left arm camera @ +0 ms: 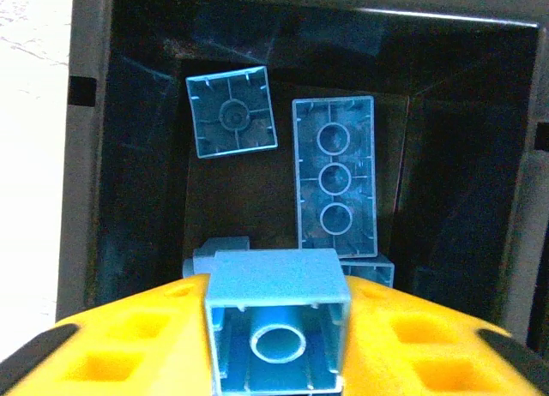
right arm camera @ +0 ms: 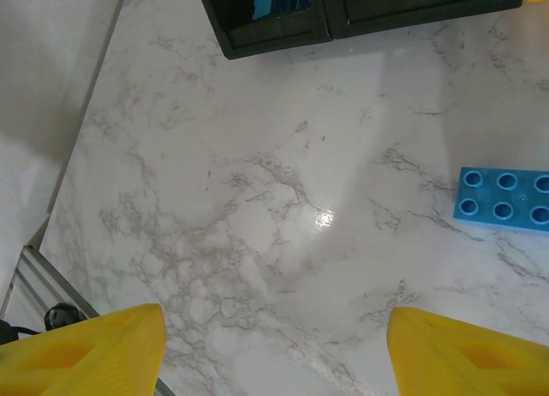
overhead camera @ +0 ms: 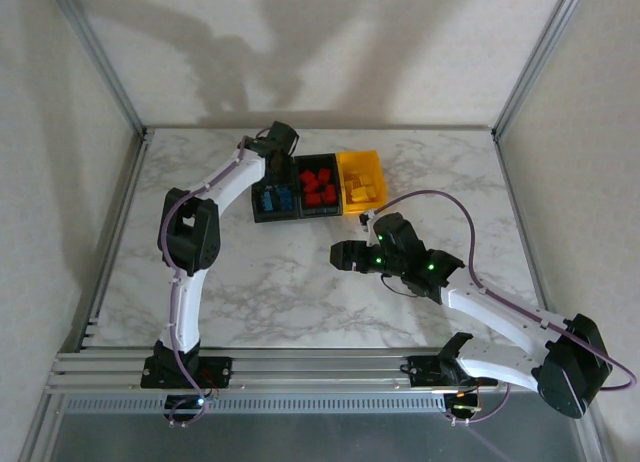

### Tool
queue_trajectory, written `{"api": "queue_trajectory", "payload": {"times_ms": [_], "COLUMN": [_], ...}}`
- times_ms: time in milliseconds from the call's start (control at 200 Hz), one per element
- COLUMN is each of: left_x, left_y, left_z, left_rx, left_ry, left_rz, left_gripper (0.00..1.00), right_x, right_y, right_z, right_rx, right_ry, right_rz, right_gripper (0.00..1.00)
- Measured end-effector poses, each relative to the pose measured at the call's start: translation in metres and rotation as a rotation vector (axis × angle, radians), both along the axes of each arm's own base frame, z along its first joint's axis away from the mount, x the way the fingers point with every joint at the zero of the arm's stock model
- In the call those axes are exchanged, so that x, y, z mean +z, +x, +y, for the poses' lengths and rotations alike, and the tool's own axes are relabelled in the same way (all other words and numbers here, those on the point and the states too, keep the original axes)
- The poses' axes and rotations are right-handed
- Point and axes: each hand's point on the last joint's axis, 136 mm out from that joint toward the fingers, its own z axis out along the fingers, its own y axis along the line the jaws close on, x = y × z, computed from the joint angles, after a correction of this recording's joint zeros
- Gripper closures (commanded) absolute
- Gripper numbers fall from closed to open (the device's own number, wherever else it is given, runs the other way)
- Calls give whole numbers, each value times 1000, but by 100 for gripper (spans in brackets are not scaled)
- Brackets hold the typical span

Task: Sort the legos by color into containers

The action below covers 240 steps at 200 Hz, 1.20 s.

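Holding a blue brick in the left gripper, fingers clamped on its two side walls, hollow underside facing the wrist camera. It hangs over the left black bin, which already has blues in it: a square one and a long one, both lying studs-down. The middle black bin holds reds, the yellow bin on the right holds yellows

Right gripper hovers over bare marble table, fingers wide apart, nothing between them. A loose blue brick lies studs-up on the table at the right of its wrist view, on the near side of the bins and well apart from them

Handling, my read: these are light, rigid, hollow plastic. The smooth walls are a bit slippery, but they won't crush or deform. Letting the held one fall into the bin looks safe, no fragility concern. For the loose one, span the short width with pads flat on the long side walls, below the studs. It sits low, so the fingertips need to come nearly to the table. A grip on the ends or a corner would likely let it twist out
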Motion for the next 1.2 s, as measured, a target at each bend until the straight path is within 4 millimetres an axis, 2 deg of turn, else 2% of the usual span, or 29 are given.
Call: {"api": "queue_trajectory", "payload": {"times_ms": [95, 250, 305, 411, 511, 611, 731, 901, 1026, 1202], "left_x": [0, 1, 5, 21, 47, 73, 85, 70, 56, 48], "left_y": [0, -1, -2, -11, -27, -48, -78, -130, -168, -204], "left_z": [0, -2, -3, -7, -14, -21, -26, -23, -14, -3], "left_rx": [1, -4, -7, -19, -44, -79, -123, -164, -166, -142], "left_ry": [0, -1, -3, -16, -48, -111, -189, -277, -325, -388], "left_rz": [0, -2, -7, -32, -76, -128, -156, -134, -110, -113], "left_gripper": [45, 44, 41, 39, 36, 34, 32, 26, 25, 22], "right_x": [-1, -6, -8, -8, -6, -9, -18, -41, -58, -89], "right_y": [0, 2, 4, 8, 14, 21, 32, 45, 57, 71], "right_z": [-1, -7, -10, -15, -20, -28, -35, -40, -38, -38], "right_rx": [-3, -37, -53, -85, -118, -159, -203, -228, -225, -217], "right_ry": [-5, -33, -52, -84, -112, -161, -240, -374, -461, -545], "right_rz": [2, 10, 14, 13, 10, 16, 31, 54, 59, 94], "right_gripper": [31, 30, 30, 28, 26, 25, 24, 21, 20, 19]}}
